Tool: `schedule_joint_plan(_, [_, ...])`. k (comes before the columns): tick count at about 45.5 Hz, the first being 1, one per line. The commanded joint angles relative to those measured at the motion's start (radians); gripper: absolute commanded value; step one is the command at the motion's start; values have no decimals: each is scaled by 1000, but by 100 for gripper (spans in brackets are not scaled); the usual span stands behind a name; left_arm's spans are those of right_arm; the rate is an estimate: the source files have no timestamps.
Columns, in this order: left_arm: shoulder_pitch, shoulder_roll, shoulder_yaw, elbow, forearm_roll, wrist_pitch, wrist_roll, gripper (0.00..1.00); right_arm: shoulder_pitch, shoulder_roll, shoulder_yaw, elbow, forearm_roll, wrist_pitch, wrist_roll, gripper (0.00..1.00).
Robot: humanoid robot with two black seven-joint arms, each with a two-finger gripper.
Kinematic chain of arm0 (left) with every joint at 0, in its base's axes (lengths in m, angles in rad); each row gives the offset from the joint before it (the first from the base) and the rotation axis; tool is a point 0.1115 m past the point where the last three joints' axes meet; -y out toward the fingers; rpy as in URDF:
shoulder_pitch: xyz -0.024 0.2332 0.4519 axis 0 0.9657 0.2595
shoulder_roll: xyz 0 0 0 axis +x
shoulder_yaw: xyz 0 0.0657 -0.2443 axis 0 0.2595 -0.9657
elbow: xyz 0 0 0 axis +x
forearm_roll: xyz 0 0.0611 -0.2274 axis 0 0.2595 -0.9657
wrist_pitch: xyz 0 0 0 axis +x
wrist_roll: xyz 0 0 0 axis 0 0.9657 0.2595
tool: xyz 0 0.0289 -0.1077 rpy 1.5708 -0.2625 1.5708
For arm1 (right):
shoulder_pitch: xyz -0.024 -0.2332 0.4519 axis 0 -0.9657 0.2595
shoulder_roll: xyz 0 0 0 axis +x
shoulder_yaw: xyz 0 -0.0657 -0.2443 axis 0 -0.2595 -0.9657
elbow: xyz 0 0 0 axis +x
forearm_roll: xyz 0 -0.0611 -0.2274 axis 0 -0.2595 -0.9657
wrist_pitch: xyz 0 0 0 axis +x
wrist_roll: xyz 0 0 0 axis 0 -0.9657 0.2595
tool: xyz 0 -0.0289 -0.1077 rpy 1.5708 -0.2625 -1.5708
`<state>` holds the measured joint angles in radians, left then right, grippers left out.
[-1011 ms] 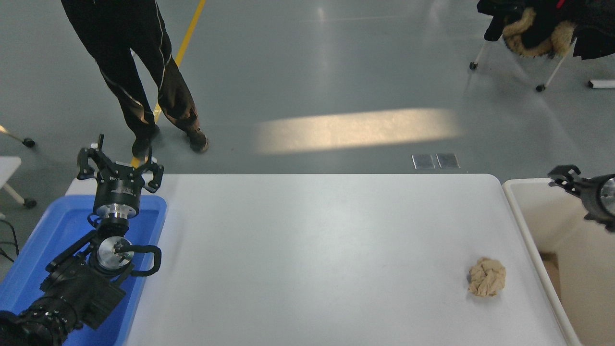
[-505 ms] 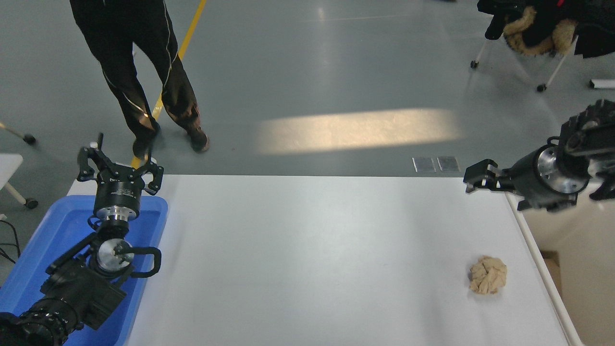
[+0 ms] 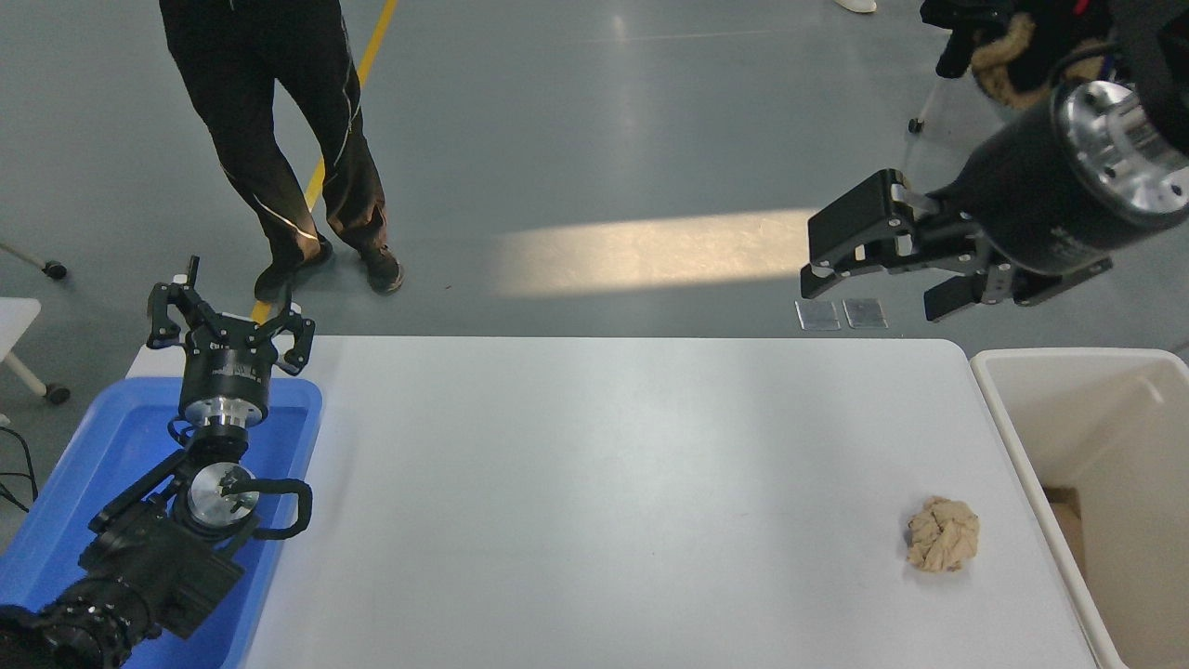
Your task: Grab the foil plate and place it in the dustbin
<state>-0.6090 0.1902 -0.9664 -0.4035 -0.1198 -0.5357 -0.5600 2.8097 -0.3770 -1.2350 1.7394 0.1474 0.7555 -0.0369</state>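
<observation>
The foil plate is out of view. The cream dustbin (image 3: 1022, 446) stands against the table's right edge, and I see no foil in the part of it that shows. My right gripper (image 3: 878, 269) is open and empty, raised high above the table's far right corner, up and left of the dustbin. My left gripper (image 3: 228, 321) is parked open over the blue tray at the far left.
A tan crumpled paper ball (image 3: 943, 532) lies on the white table (image 3: 594, 483) near the right edge. A blue plastic tray (image 3: 111, 446) sits at the left. A person (image 3: 279, 121) stands on the floor beyond the table's far left.
My right arm rose from over the dustbin and swung left and up, now high above the table's far right corner. The person shifted slightly right.
</observation>
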Motion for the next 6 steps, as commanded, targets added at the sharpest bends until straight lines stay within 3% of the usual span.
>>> schedule_joint_plan(1, [0, 0, 0, 0, 0, -1, 0, 99, 22, 3, -35, 6, 50, 30, -3, 100])
schedule_joint_plan(6, [0, 0, 0, 0, 0, 0, 0, 99, 17, 32, -83, 6, 96, 30, -4, 100])
